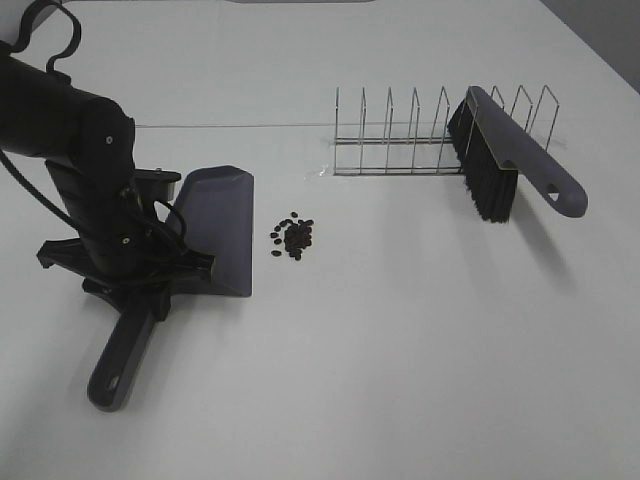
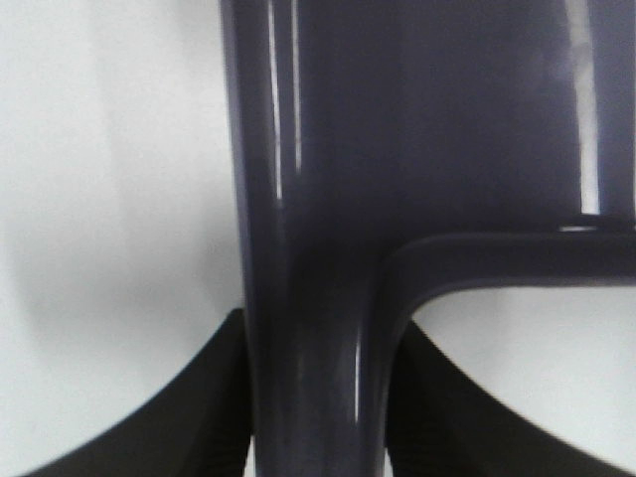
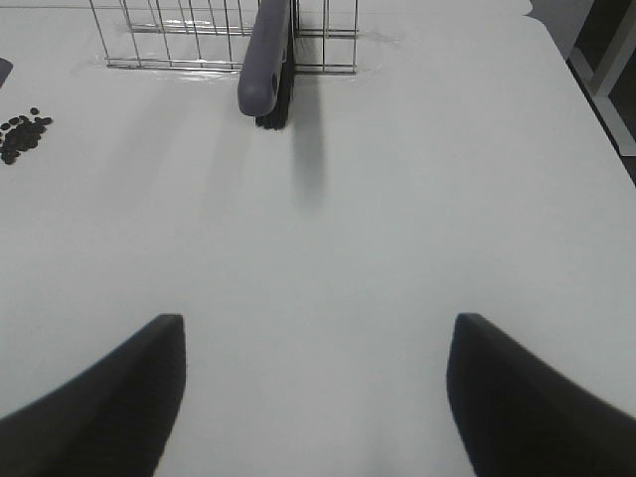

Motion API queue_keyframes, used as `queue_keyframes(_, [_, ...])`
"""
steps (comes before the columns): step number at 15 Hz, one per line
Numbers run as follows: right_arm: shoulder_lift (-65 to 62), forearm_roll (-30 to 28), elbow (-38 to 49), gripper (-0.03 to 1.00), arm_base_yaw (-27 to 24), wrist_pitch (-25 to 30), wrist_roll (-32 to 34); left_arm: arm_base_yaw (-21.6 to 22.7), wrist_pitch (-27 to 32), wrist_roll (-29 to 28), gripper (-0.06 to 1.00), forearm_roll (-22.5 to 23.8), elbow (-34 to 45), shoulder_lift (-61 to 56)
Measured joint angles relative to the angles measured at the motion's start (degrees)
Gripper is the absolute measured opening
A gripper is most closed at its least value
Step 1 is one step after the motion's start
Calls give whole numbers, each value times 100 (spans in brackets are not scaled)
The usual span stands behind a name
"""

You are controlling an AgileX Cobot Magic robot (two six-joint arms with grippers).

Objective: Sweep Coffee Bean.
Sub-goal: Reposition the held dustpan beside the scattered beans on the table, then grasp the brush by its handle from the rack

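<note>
The coffee beans (image 1: 292,237) lie in a small dark cluster on the white table, just right of the dustpan's mouth; they also show in the right wrist view (image 3: 22,134). The grey-purple dustpan (image 1: 218,220) lies flat, its handle (image 1: 115,365) pointing to the front left. My left gripper (image 1: 140,290) is shut on the handle (image 2: 308,378), a finger (image 2: 149,417) on each side. The brush (image 1: 525,155) leans on the wire rack, bristles (image 1: 480,175) down; it also shows in the right wrist view (image 3: 263,60). My right gripper (image 3: 313,397) is open and empty, well short of the brush.
A wire rack (image 1: 440,130) with several upright dividers stands at the back right; it also shows in the right wrist view (image 3: 199,40). The table's right edge (image 3: 586,109) runs along the far right.
</note>
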Motion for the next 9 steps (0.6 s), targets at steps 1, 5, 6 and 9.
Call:
queue_keyframes(1, [0,0,0,70,0,0,0,0,80,-103,36,86,0,-63])
queue_keyframes(5, [0,63,0,70,0,0,0,0,172,-430,36,521,23,-957])
queue_keyframes(6, [0,69,0,70,0,0,0,0,172,-435,36,550,23,-1054])
queue_keyframes(9, [11,86,0,70,0,0,23,0,246,-447,36,584,23,-1392])
